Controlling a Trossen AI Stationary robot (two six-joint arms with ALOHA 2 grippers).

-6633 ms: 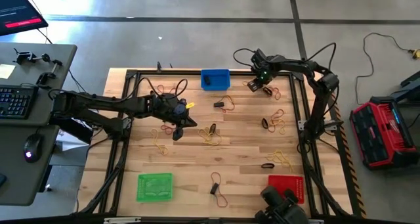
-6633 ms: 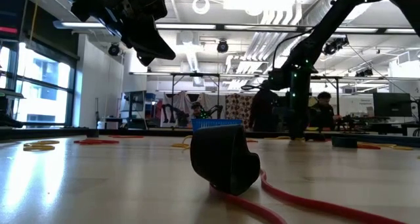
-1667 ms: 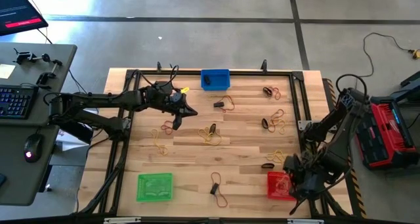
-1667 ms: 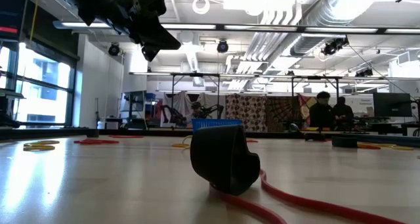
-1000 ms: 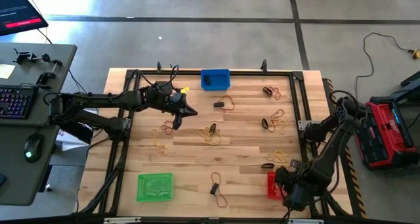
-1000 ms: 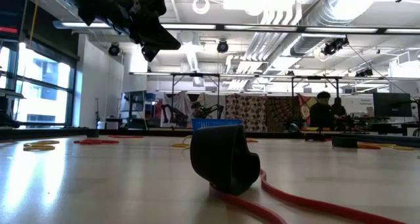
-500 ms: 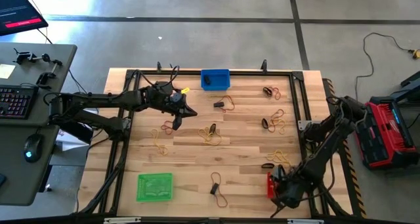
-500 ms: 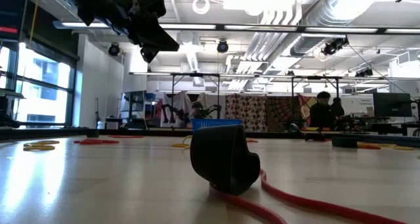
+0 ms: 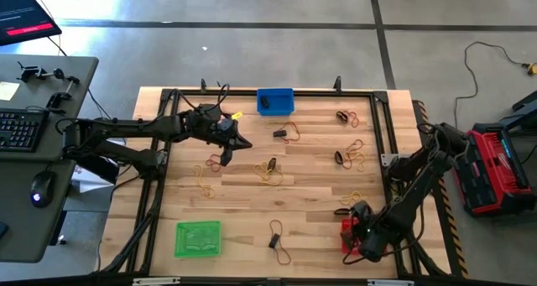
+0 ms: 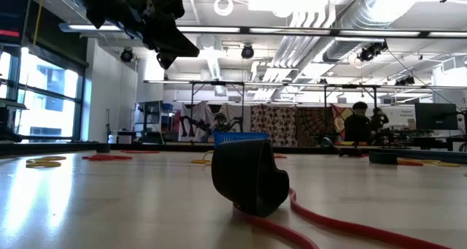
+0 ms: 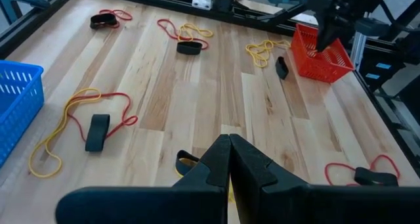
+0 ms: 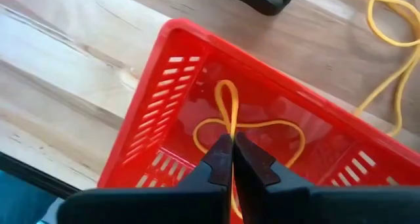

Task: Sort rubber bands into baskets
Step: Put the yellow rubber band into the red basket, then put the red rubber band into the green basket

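Right gripper [image 12: 230,148]: fingers pressed together over the red basket [image 12: 197,79], pinching a yellow rubber band [image 12: 226,112] whose loops hang inside the basket. In the high view this basket [image 9: 348,234] sits at about 5 o'clock on the counter [image 9: 243,198], close to the front edge and to the dark frame rail on the right side, with the right arm covering most of it. Room around that corner is tight.

Left gripper [image 11: 228,159]: fingers fully together, nothing seen between them. It hangs above the counter at about 10 o'clock [image 9: 231,143], with a reddish and yellow band [image 9: 216,160] just beneath and to its front.

Blue basket [image 9: 275,101]: at 12 o'clock against the far edge, a dark band inside. Green basket [image 9: 199,239]: at 7 o'clock near the front edge, with bare wood around it.

Loose bands are scattered: a yellow and black cluster [image 9: 269,170] near centre, a black and red pair [image 9: 277,240] at 6 o'clock, a black band [image 9: 342,211] just beyond the red basket, and further clusters [image 9: 351,152] along the right side at 2 to 3 o'clock. The broadest bare stretch lies between the centre cluster and the green basket.

In the low view a black band [image 10: 249,176] lies close in front, on a red one [image 10: 321,223].
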